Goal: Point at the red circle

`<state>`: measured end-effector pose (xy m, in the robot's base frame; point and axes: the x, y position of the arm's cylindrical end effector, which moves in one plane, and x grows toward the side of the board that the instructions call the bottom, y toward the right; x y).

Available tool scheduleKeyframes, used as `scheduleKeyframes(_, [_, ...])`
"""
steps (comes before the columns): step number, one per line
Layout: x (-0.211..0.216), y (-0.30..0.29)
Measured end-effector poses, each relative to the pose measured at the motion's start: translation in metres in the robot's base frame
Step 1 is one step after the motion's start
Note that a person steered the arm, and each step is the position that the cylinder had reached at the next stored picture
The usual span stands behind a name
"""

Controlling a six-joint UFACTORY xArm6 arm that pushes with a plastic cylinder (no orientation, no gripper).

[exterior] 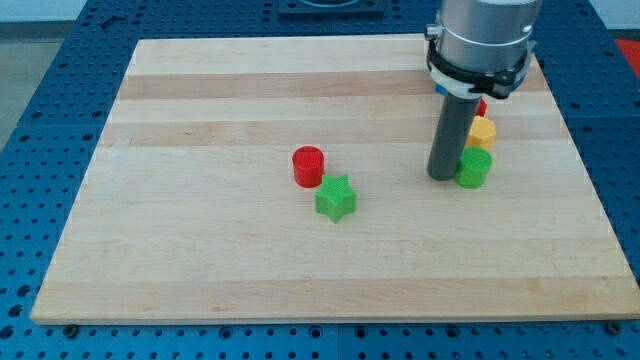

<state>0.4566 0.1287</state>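
The red circle [309,165], a short red cylinder, stands near the middle of the wooden board [200,230]. A green star [336,198] sits just below and right of it, almost touching. My tip [441,176] rests on the board well to the right of the red circle, about 130 pixels away. It is right beside a green round block [475,167], on that block's left. A yellow block [483,130] sits just above the green one, and a small part of another red block [482,105] shows behind the rod.
The arm's grey wrist [480,45] hangs over the board's upper right. A blue perforated table [50,120] surrounds the board on all sides.
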Motion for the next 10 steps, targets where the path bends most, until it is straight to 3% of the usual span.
scheduleKeyframes(2, [0.0,-0.006])
scheduleKeyframes(4, [-0.063,-0.096])
scheduleKeyframes(5, [-0.071,-0.143])
scheduleKeyframes(7, [-0.05,-0.188])
scheduleKeyframes(10, [-0.009,-0.166])
